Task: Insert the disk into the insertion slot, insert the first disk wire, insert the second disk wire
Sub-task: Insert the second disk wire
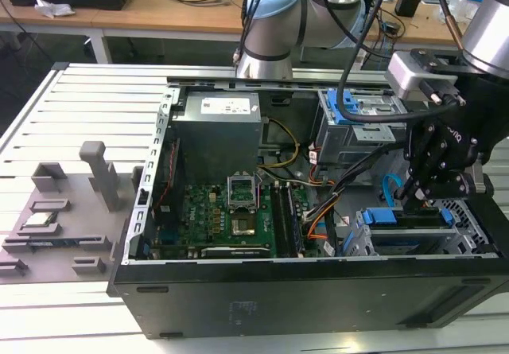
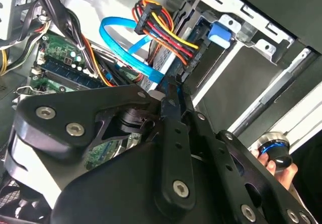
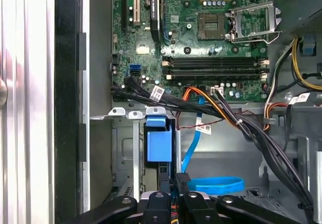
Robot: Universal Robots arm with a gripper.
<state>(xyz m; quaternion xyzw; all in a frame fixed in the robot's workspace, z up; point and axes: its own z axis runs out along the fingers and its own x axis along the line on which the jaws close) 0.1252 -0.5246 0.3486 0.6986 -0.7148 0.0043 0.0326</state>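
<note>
The disk sits in the insertion slot (image 1: 471,235), its blue carrier (image 1: 377,216) showing at the cage's open end and as a blue tab (image 2: 220,33) (image 3: 159,144). The first disk wire (image 2: 168,35), an orange, red, yellow and black bundle, runs to the disk's rear edge and looks plugged in there. The second disk wire (image 2: 114,36) (image 3: 216,185) (image 1: 390,187) loops light blue beside the cage. My gripper (image 2: 170,89) (image 3: 174,181) (image 1: 415,199) stands right at the disk's rear edge, fingers close together on that cable's plug end.
The open case holds the green motherboard (image 1: 231,219), the grey power supply (image 1: 219,139) and a taller cage with a blue latch (image 1: 350,107). Black cable bundles (image 3: 251,128) cross near the slot. A hand rests by a blue-ringed knob (image 2: 275,151). Grey fixtures (image 1: 56,227) lie at the exterior view's left.
</note>
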